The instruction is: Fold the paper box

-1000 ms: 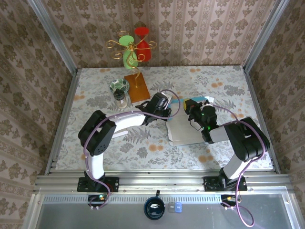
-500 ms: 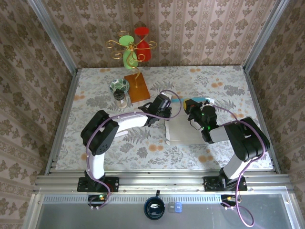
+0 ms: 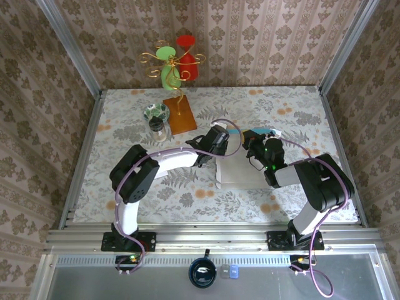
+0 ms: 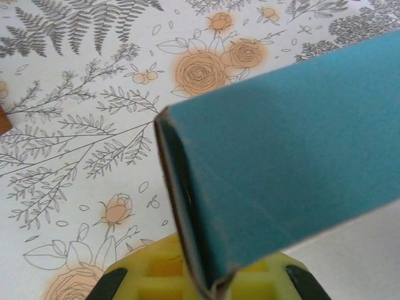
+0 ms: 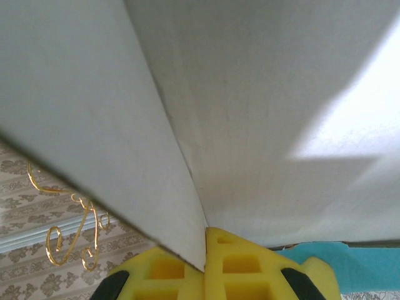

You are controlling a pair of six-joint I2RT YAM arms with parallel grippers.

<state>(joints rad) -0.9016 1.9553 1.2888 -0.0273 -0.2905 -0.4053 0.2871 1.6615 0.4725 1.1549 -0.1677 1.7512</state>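
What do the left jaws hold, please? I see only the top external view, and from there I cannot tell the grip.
Observer: In the left wrist view, the left jaws are shut on a teal flap of the paper box; its edge goes in between the yellow pads.
Operator: And what is at the right jaws?
Observer: In the right wrist view, the right jaws are shut on the white side of the box, where a crease runs down to the pads.
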